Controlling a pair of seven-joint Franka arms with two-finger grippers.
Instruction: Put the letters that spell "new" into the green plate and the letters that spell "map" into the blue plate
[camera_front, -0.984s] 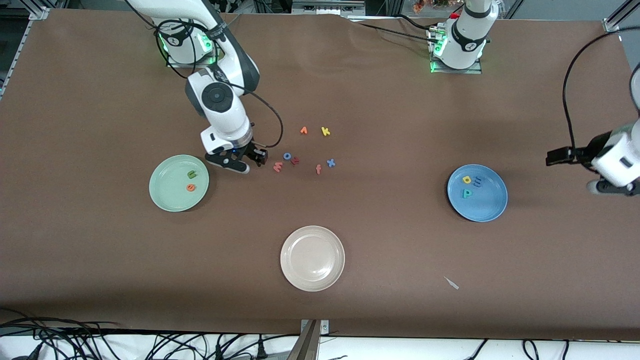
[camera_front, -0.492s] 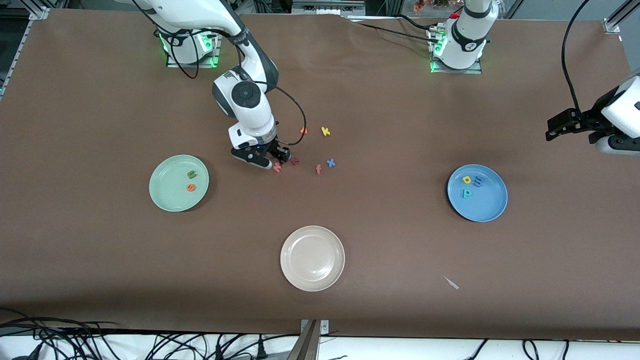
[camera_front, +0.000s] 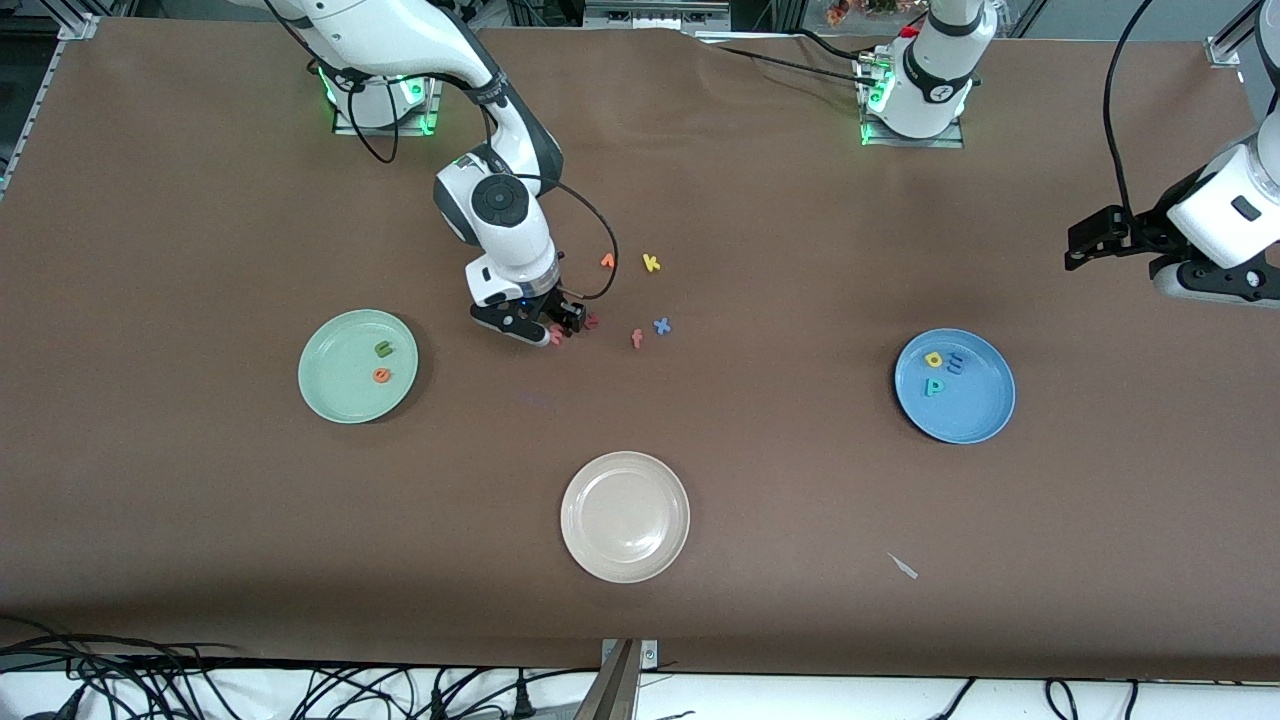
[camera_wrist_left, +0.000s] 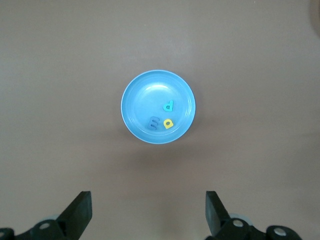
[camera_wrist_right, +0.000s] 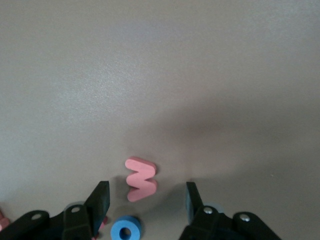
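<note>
right hand (camera_front: 553, 328) is low over the scattered letters mid-bench, fingers parted and gripping nothing, with the small pinkish-red foam w (camera_wrist_right: 141, 178) lying flat on the brown bench (camera_front: 760, 560) between and just ahead of its fingertips in the right wrist view. step in hand looks like fetching the w, the last letter for "new". next move likely calls for dropping straight down, centring the w between the fingers, closing, then carrying it to the round pale mint-green plate (camera_front: 330, 400), which already holds the green n (camera_front: 382, 348) and orange e (camera_front: 381, 375). a blue foam o (camera_wrist_right: 125, 231) sits just beside the w near the fingers, so the pinch must not catch it. red f (camera_front: 636, 339), blue x (camera_front: 661, 325), yellow k (camera_front: 651, 262) and an orange wedge letter (camera_front: 607, 261) lie apart toward the left arm's end. left hand (camera_front: 1090, 240) waits, fingers wide open and empty, raised near the round medium-blue plate (camera_front: 975, 420), which holds the yellow a (camera_wrist_left: 168, 123), teal p (camera_wrist_left: 168, 105) and blue m (camera_wrist_left: 153, 122), so "map" looks done. a beige-white plate (camera_front: 625, 560) stays out of it. in the front view the right hand covers most of the w and the o; a pink bit at the right wrist view's edge is cut off, can't identify.
</note>
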